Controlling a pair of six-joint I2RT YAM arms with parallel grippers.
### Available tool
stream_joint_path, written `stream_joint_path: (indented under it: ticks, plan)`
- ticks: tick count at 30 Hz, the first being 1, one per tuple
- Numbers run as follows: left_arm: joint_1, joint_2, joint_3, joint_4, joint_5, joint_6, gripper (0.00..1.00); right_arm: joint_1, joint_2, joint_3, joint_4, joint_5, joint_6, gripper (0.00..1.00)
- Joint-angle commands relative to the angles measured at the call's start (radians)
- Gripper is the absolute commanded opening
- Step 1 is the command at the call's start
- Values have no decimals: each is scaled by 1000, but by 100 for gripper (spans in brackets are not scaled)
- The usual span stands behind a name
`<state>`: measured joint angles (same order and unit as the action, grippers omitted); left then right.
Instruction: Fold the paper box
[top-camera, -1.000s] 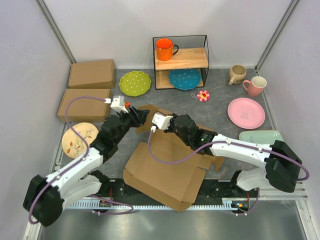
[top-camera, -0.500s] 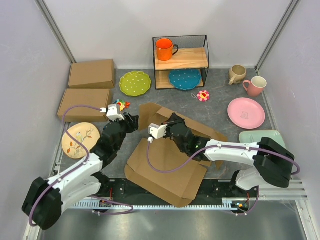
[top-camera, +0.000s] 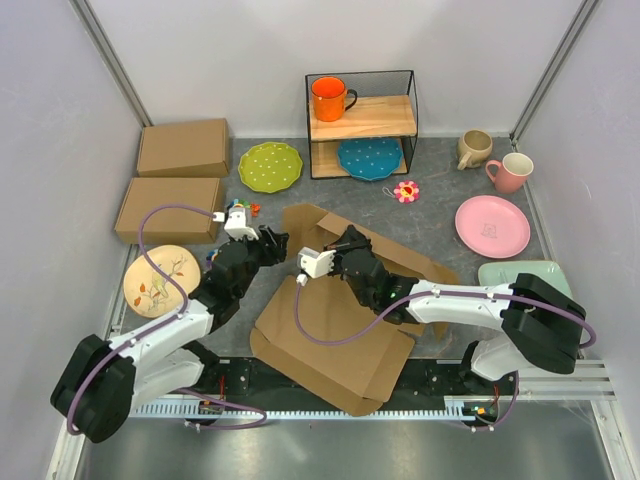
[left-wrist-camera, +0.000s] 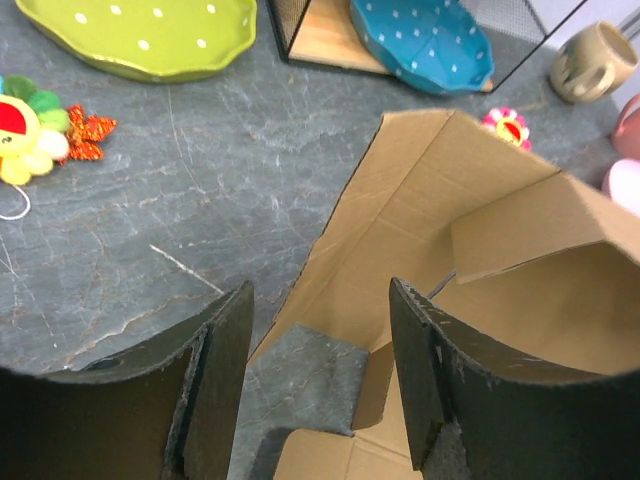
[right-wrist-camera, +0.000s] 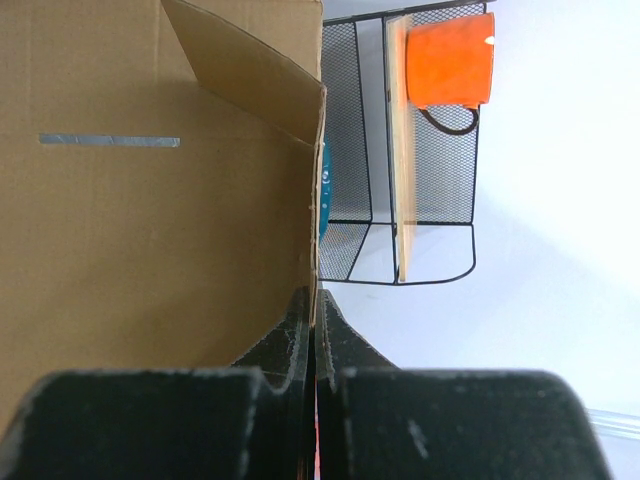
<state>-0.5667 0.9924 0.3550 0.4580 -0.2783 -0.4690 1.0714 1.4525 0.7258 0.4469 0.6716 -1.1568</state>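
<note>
Right wrist view: right tool (right-wrist-camera: 316, 310) apparently pinched on a flap edge of the paper box (right-wrist-camera: 130, 220); left tool (left-wrist-camera: 318, 300) spread apart.

I'm working in a robotics lab test cell, not a lived-in room. Plain white panel walls (top-camera: 60, 120) held by aluminium posts (top-camera: 107, 60) box in a grey stone-patterned table (top-camera: 440, 190). A slotted aluminium rail (top-camera: 420, 408) along the bottom of the frame carries the arm bases. The crockery is laid out like props: a wire shelf (top-camera: 362, 125) with an orange mug (top-camera: 330, 98) at upper centre, plates (top-camera: 492, 225) and mugs (top-camera: 510, 172) set out singly, and two closed cardboard boxes (top-camera: 183, 147) at upper left.
</note>
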Motion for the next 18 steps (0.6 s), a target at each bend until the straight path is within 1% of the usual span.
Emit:
stream_joint_path:
  ticks: [1, 6, 9, 12, 13, 15, 16, 18]
  plan:
    - [4, 64, 25, 65, 27, 49, 63, 4, -32, 14, -5, 25, -1, 0]
    - [4, 182, 55, 93, 16, 47, 60, 4, -52, 18, -25, 26, -4, 0]
    - [5, 236, 82, 110, 27, 46, 56, 5, -63, 20, -42, 31, -4, 0]
    - [5, 235, 82, 137, 45, 40, 44, 4, -76, 18, -56, 32, -6, 0]
    - [4, 232, 82, 152, 60, 40, 37, 4, -78, 18, -56, 33, -6, 0]
    - [5, 226, 84, 160, 94, 43, 31, 4, -75, 15, -56, 33, -4, 0]
    - [4, 219, 84, 162, 105, 43, 25, 5, -73, 15, -56, 36, -4, 0]
    - [2, 209, 82, 162, 138, 36, 20, 4, -72, 14, -54, 37, -1, 0]
